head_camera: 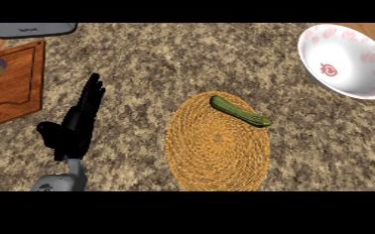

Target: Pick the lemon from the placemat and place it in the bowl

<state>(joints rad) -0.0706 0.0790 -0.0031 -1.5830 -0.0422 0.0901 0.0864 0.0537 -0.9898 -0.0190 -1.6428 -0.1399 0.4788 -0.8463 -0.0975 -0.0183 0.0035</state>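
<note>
Currently black left hand (74,128) released, fingers straight; long green vegetable (240,111) on round woven straw placemat (218,154), white red-patterned bowl (344,44) well apart.

Speckled brown stone counter (147,64); wooden board (18,79) left.

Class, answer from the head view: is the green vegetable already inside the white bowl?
No, the green vegetable lies on the woven placemat near its upper right rim, apart from the white bowl.
</note>
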